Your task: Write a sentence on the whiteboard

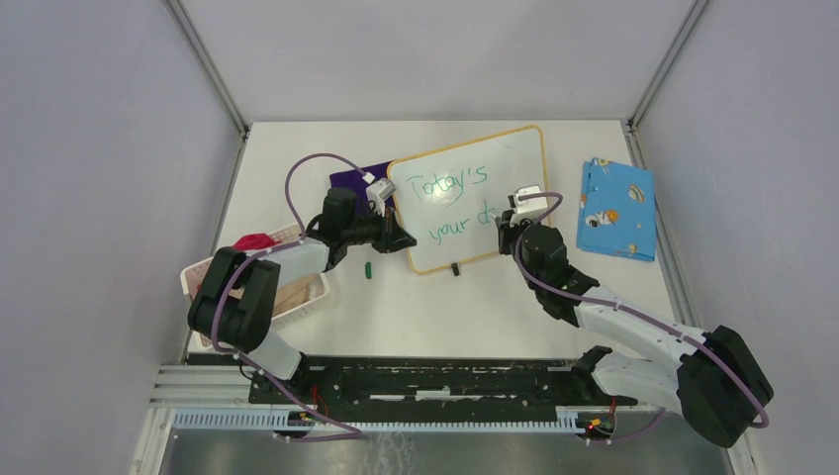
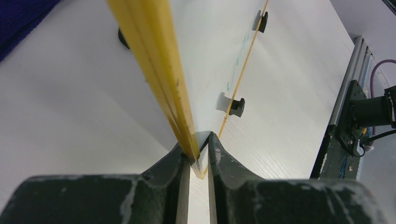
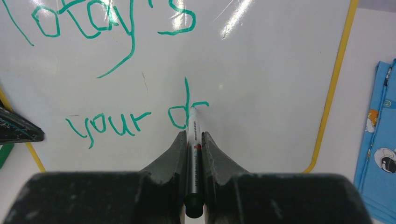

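The whiteboard [image 1: 505, 163] with a light-orange frame stands tilted at mid-table. The sentence [image 1: 450, 203] in green reads "Totay's" above "your d" with a further stroke begun; it also shows in the right wrist view [image 3: 107, 70]. My left gripper [image 1: 403, 240] is shut on the board's left edge [image 2: 161, 65], the frame pinched between its fingers [image 2: 217, 154]. My right gripper [image 1: 507, 220] is shut on a marker [image 3: 193, 140] whose tip touches the board just right of the "d".
A small green marker cap [image 1: 367, 268] lies on the table near the board's lower left. A purple cloth [image 1: 348, 181] lies behind the left gripper. A blue patterned cloth [image 1: 618, 210] lies at the right. A white basket [image 1: 297, 297] with a red item sits at the left.
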Robot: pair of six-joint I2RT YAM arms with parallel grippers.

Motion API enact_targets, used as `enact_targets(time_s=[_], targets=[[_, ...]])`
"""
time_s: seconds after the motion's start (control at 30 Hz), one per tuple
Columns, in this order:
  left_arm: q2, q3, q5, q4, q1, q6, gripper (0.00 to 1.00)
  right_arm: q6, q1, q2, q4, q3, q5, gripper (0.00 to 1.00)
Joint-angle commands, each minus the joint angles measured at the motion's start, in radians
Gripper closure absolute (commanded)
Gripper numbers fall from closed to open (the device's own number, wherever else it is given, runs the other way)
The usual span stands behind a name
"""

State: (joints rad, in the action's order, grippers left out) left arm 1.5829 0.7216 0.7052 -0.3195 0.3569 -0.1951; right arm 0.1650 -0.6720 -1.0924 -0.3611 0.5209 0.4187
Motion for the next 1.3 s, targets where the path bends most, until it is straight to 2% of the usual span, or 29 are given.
enact_targets(time_s=[0.0,0.33,0.67,1.27], targets=[[0.006,0.006,-0.093,0.063,0.022,0.134,0.98,0.019,0.004,0.015,-0.019,-0.032,-0.020,1.00],[0.009,0.006,-0.094,0.065,0.025,0.136,0.98,0.013,0.004,0.033,0.004,-0.056,0.015,1.00],[0.008,0.006,-0.096,0.068,0.028,0.139,0.98,0.003,0.006,0.026,0.029,-0.011,0.092,1.00],[0.010,0.006,-0.098,0.069,0.027,0.140,0.98,-0.019,0.015,0.002,0.002,0.062,0.079,1.00]])
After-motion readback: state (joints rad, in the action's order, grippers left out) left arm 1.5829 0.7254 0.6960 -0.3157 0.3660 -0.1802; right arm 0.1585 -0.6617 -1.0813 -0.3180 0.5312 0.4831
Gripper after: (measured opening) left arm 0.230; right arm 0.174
